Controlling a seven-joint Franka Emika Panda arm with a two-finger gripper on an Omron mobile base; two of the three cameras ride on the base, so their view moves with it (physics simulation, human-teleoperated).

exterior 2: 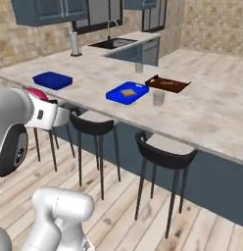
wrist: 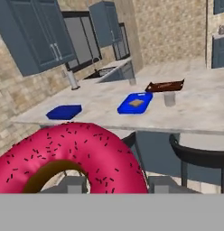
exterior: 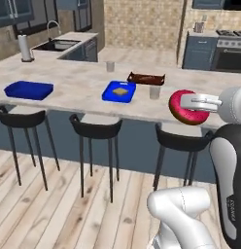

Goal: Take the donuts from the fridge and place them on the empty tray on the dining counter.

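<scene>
My gripper [exterior: 186, 103] is shut on a pink-iced donut [exterior: 189, 113] with dark sprinkles and holds it in the air, short of the dining counter [exterior: 83, 99] and above the stools. In the hand view the donut [wrist: 71, 149] covers the lower left, with the fingertips [wrist: 164, 184] at its base. The empty tray [exterior: 28, 90], dark blue, lies on the counter's left part, far left of the gripper; it also appears as the empty tray [exterior 2: 52, 80] and the empty tray [wrist: 64, 112]. The fridge is out of view.
A blue tray with tan food [exterior: 119, 91], a dark brown tray [exterior: 146, 78] and two glasses [exterior: 154, 92] stand mid-counter. A paper towel roll [exterior: 25, 47] and a sink [exterior: 57, 44] are behind. Three black stools [exterior: 95, 127] line the counter's near side.
</scene>
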